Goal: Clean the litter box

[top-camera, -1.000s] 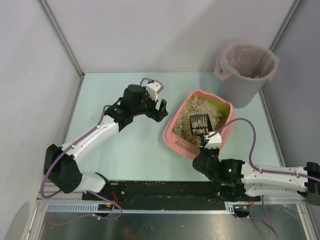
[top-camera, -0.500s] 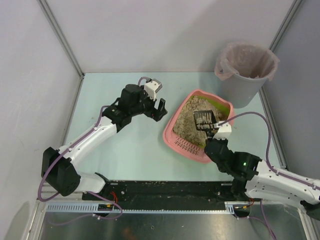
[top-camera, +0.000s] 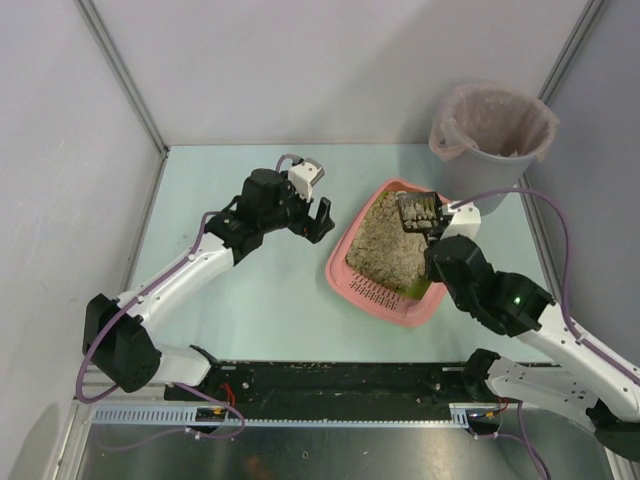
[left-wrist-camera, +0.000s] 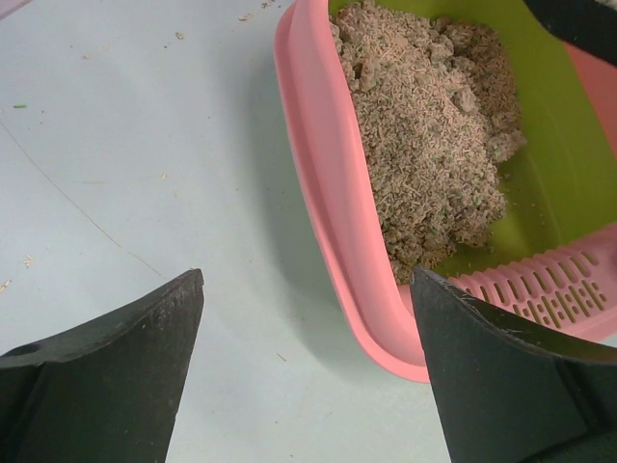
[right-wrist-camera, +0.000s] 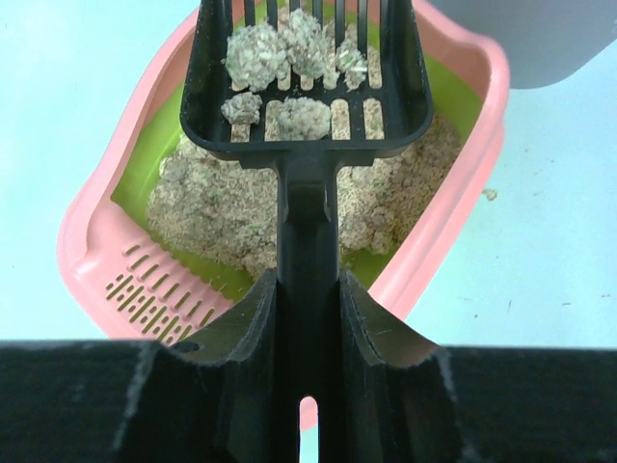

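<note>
The pink litter box (top-camera: 337, 262) lies right of centre, with beige litter on its yellow-green lining and its slotted rim nearest me. My right gripper (top-camera: 438, 236) is shut on the handle of the black slotted scoop (top-camera: 418, 210). The scoop is held above the box's far right corner. In the right wrist view the gripper (right-wrist-camera: 308, 289) clamps the handle and the scoop (right-wrist-camera: 308, 106) carries several litter clumps (right-wrist-camera: 289, 53) above the box (right-wrist-camera: 463, 203). My left gripper (top-camera: 322, 220) is open and empty, just left of the box. In the left wrist view (left-wrist-camera: 308, 280) its right finger is over the box rim (left-wrist-camera: 318, 183).
A grey round bucket (top-camera: 490, 150) lined with a pinkish bag stands at the far right, just beyond the box; its wall shows in the right wrist view (right-wrist-camera: 559, 39). The table is pale blue-green (top-camera: 250, 290), with enclosure walls on the left, back and right.
My right arm has lifted the scoop with its clumps out of the litter and carried it toward the far right corner, nearer the bucket. The left gripper has barely moved.
</note>
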Motion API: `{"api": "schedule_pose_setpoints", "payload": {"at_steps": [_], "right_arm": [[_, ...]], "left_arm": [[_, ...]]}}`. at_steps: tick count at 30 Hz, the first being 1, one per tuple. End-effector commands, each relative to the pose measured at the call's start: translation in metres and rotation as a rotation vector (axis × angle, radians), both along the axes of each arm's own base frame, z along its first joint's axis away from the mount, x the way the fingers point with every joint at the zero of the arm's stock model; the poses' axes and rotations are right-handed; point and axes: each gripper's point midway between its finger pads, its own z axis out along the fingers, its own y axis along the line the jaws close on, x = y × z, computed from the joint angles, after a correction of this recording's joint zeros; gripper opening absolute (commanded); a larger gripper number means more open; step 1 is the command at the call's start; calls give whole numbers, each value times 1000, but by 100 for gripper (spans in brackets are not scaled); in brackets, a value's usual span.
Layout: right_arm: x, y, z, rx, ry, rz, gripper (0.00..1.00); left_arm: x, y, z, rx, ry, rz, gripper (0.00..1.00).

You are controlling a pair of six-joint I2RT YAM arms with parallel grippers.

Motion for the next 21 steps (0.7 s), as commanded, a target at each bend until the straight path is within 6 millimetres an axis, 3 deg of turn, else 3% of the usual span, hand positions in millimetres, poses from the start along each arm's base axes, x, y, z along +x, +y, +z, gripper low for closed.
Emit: {"api": "schedule_pose_setpoints", "payload": {"at_steps": [1, 7, 8, 10, 12, 13, 15, 17, 18, 19, 21], "right_arm": [[7, -7, 29, 16, 14, 21, 0], [31, -15, 62, -1, 15, 27, 0], [42, -22, 61, -20, 31, -4, 0], [54, -28, 80, -22, 9, 0, 0], [72, -36, 81, -32, 30, -20, 0], [79, -39, 96, -36, 3, -21, 0], [98, -50, 100, -40, 3, -55, 0], [109, -60, 117, -41, -28, -66, 0], [120, -70, 114, -46, -11, -91, 0], [125, -74, 127, -45, -38, -101, 0], [138, -90, 128, -82, -30, -134, 0]], "left_arm": [[3, 1, 8, -4, -40, -4, 92], [2, 0, 9, -12, -34, -6, 92], [2, -2, 9, -16, -31, -11, 92], [0, -4, 7, -25, -15, -21, 92], [-1, -7, 7, -31, -11, -33, 93], [-2, -8, 6, -30, -6, -41, 93], [-3, -9, 6, -33, -2, -47, 93], [-3, -9, 7, -35, -5, -50, 92], [-3, -9, 7, -35, -4, -49, 92], [-3, -9, 7, -36, -4, -50, 93], [-3, -9, 8, -36, -5, -50, 93]]}}
